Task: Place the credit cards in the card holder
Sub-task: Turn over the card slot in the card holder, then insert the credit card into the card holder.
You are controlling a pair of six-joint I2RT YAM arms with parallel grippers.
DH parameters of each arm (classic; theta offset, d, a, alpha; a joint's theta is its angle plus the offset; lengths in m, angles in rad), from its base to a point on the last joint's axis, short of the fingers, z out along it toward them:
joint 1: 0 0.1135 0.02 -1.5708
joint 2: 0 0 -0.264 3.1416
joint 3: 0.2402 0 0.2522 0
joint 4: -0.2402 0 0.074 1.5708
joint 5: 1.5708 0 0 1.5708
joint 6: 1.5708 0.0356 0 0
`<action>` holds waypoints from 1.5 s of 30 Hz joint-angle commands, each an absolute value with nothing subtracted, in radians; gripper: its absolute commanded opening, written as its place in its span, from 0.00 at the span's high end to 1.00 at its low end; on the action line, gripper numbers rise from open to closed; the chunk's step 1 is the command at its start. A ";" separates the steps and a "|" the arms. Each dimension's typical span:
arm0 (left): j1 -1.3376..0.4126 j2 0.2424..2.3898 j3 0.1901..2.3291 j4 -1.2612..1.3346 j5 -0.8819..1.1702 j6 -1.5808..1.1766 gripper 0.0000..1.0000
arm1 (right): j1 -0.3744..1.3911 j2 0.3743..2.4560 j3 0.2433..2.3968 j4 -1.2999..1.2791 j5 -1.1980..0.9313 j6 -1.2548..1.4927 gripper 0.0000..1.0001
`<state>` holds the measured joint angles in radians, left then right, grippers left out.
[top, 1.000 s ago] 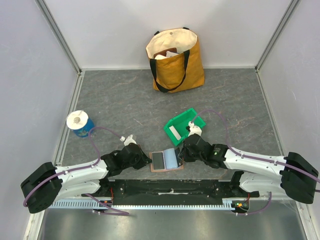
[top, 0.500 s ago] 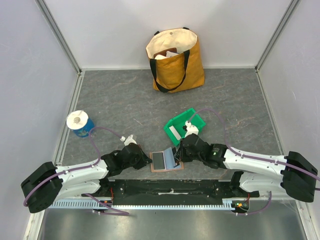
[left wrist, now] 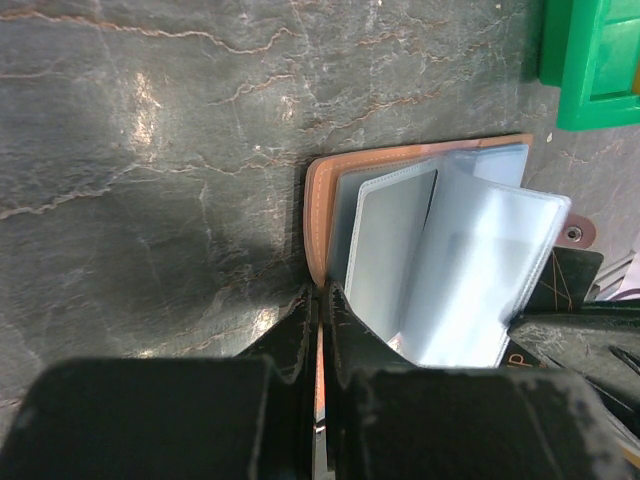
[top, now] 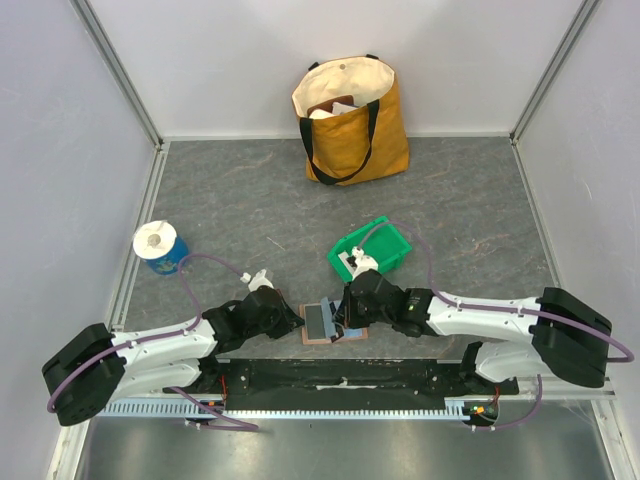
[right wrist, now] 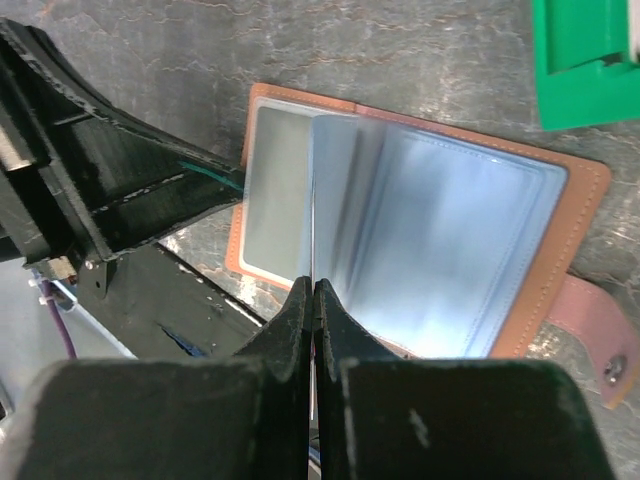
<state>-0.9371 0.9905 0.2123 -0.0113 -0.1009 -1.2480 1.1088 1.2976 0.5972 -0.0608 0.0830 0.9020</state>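
Grey stone-look table point(top: 250, 200): the open card holder point(top: 318, 322) lies at six o'clock. Clamped shut, the left gripper point(left wrist: 318, 298) pins its stiff nine o'clock cover. The right gripper point(right wrist: 313, 290), also closed, nips a plastic sleeve point(right wrist: 400, 240) that is probably floppy and slick, so grip by its edge.

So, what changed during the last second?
The right gripper moved left, from the right edge of the terracotta-brown folding wallet to over its middle, turning the light-blue plastic sleeve it pinches leftward. The left gripper, clamped on the wallet's edge, the green plastic bin and yellow tote bag stayed.
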 commanded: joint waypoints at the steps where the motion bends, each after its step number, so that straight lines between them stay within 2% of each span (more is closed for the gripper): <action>1: -0.934 1.014 0.190 -0.054 -0.097 -1.204 0.98 | 1.118 1.302 0.655 0.026 0.055 0.894 1.00; 9: -0.933 1.022 0.192 -0.054 -0.095 -1.203 0.98 | 1.118 1.344 0.657 0.098 -0.020 0.900 1.00; 15: -0.933 1.011 0.176 -0.052 -0.097 -1.209 0.98 | 1.117 1.249 0.589 0.058 0.141 0.934 1.00; 19: -0.933 1.014 0.169 -0.052 -0.098 -1.206 0.98 | 1.104 1.204 0.519 0.109 0.164 0.965 1.00; 45: -0.934 1.143 0.178 -0.011 -0.084 -1.210 0.98 | 0.993 1.296 0.252 0.501 0.006 1.094 1.00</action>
